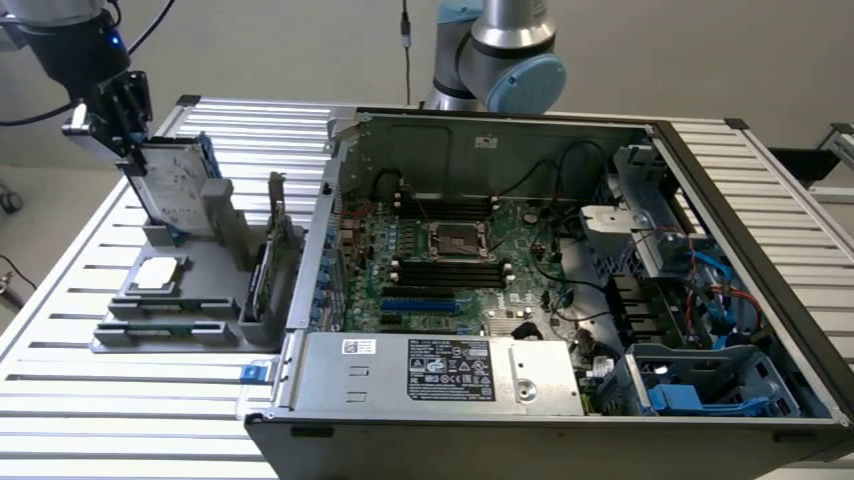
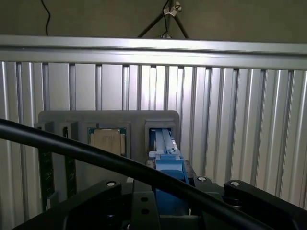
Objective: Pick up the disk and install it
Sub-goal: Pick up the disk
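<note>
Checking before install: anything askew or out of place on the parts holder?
Nothing stands out. The disk stands on edge in the grey holder, the gripper closed on its top; the processor chip lies flat.

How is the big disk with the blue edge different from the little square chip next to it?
The disk stands upright on its edge in the grey holder; the chip lies flat on it. The disk is bigger and oblong; the chip is small and square. The gripper is on the disk's top; nothing touches the chip. Both are silvery.
</note>
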{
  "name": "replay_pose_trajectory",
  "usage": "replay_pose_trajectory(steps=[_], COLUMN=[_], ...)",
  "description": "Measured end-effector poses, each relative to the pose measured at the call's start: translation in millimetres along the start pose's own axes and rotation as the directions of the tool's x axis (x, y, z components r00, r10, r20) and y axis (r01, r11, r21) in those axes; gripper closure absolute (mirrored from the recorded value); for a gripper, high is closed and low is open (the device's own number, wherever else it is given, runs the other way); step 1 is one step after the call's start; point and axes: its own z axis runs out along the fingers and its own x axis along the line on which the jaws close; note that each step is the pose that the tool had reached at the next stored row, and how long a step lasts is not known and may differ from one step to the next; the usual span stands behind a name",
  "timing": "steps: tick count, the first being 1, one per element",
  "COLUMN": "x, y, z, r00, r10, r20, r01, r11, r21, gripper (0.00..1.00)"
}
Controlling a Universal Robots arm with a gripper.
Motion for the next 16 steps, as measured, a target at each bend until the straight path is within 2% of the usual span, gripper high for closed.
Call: replay_pose_trajectory(steps=[13, 16], x=[0.4, 0.5], y=[-1.2, -1.3], z=[-30.0, -32.1], r00=[1.0000, 1.0000], r10=[0.000, 0.000], r20=[-0.0002, -0.0003], r01=[0.000, 0.000], r11=[1.0000, 1.0000], r21=[0.0001, 0.0003], gripper=[0.67, 0.67])
